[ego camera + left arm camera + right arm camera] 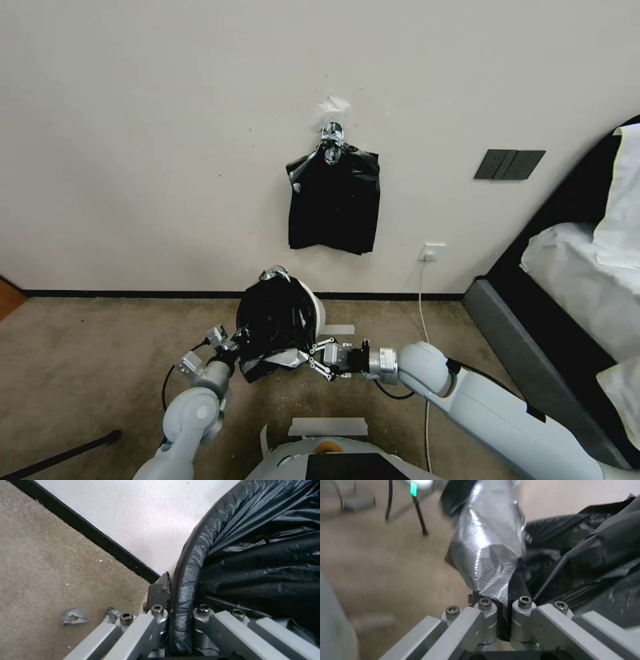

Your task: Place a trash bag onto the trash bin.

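Note:
The trash bin (319,312) stands on the carpet by the wall, with just a strip of its cream wall visible. The glossy black trash bag (277,323) is draped over it and covers most of it. My left gripper (239,347) is shut on the bag's edge on the bin's left side. In the left wrist view the fingers (156,627) pinch a rolled black hem (186,585) of the bag. My right gripper (312,353) is shut on the bag's near right edge. The right wrist view shows a silvery fold of the bag (486,562) clamped between its fingers (486,625).
A flat bunch of black bags (333,200) hangs on the wall above the bin. A bed (580,280) stands at the right. A white cord (421,300) runs down from a socket (433,252). A black rod (60,457) lies at the lower left, with open carpet on the left.

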`<state>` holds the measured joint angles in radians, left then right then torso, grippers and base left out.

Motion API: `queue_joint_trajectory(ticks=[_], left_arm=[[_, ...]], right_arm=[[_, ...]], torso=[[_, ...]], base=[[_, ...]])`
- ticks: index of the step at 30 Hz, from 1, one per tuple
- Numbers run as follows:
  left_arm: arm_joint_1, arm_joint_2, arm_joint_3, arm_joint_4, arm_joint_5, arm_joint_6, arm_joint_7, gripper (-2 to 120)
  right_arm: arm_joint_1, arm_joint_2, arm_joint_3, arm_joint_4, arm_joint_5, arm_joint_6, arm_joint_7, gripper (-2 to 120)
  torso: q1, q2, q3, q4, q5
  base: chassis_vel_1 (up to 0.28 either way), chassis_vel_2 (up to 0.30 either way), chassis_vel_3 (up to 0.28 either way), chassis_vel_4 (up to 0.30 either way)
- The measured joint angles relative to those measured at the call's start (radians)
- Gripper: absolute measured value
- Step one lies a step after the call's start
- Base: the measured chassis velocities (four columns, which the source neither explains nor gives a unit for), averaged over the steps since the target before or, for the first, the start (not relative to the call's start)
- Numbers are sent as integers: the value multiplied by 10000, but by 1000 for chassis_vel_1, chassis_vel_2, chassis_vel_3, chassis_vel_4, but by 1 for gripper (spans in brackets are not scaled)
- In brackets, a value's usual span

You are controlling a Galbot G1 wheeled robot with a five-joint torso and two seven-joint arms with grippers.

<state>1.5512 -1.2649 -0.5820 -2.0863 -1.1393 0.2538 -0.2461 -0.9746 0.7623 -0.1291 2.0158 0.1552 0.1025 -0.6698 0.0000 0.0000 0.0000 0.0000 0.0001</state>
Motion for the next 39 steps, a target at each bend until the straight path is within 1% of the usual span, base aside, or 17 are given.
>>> queue_joint_trajectory(ticks=[2,3,6,7,8,9,11,16,21,22,25,26,29,30,31,34,39], left_arm=[[3,-108,-24,-67,-144,33,-76,1],[3,-108,-24,-67,-144,33,-76,1],[36,-297,-34,-278,-371,74,-163,1],[45,-375,28,-373,-458,113,-167,1],[45,-375,28,-373,-458,113,-167,1],[59,-416,35,-427,-490,127,-199,1],[95,-509,73,-579,-597,149,-247,1],[137,-614,94,-721,-704,158,-289,1],[255,-829,46,-973,-1017,137,-302,3],[255,-829,46,-973,-1017,137,-302,3],[354,-1212,95,-1184,-1185,130,-366,3],[354,-1212,95,-1184,-1185,130,-366,3],[398,-1461,107,-1236,-1288,125,-454,3],[454,-1640,93,-1309,-1397,157,-535,3],[454,-1640,93,-1309,-1397,157,-535,3],[564,-1901,35,-1449,-1601,273,-704,3],[724,-2097,5,-1599,-1742,421,-788,3]], right_arm=[[-15,125,484,-318,-1106,673,-617,0],[-15,125,484,-318,-1106,673,-617,0],[-50,327,1008,-779,-2780,1480,-1077,0],[-52,433,1137,-914,-3448,1836,-1101,0],[-52,433,1137,-914,-3448,1836,-1101,0],[-65,498,1258,-1065,-4045,2053,-1048,0],[-76,687,1413,-1326,-5145,2633,-777,0],[-102,828,1446,-1423,-6007,3118,-481,0],[-61,1221,1505,-1763,-7567,3756,329,0],[-61,1221,1505,-1763,-7567,3756,329,0],[-56,1506,1661,-2094,-9346,4170,1341,0],[-56,1506,1661,-2094,-9346,4170,1341,0],[-52,1719,1767,-2313,-10537,4331,2121,0],[-27,1830,1840,-2463,-11331,4344,2701,0],[-27,1830,1840,-2463,-11331,4344,2701,0],[-23,1967,1876,-2636,-12176,4310,3534,0],[-5,2080,1931,-2951,-12446,4153,3979,0]], torso=[[0,0,0,0,-2],[0,0,0,0,-2],[1,0,1,5,1],[0,0,-1,0,0],[0,0,-1,0,0],[0,0,0,-3,-6],[0,0,0,1,5],[0,0,0,0,0],[0,0,0,1,-2],[0,0,0,1,-2],[0,0,0,-1,-2],[0,0,0,-1,-2],[0,0,0,0,1],[0,0,0,0,-5],[0,0,0,0,-5],[0,0,0,1,0],[0,0,0,1,0]], base=[[0,0,0,0],[0,0,0,0],[0,0,0,0],[0,0,0,0],[0,0,0,0],[0,0,0,0],[0,0,0,0],[0,0,0,0],[0,0,0,0],[0,0,0,0],[0,0,0,0],[0,0,0,0],[0,0,0,0],[0,0,0,0],[0,0,0,0],[0,0,0,0],[0,0,0,0]])
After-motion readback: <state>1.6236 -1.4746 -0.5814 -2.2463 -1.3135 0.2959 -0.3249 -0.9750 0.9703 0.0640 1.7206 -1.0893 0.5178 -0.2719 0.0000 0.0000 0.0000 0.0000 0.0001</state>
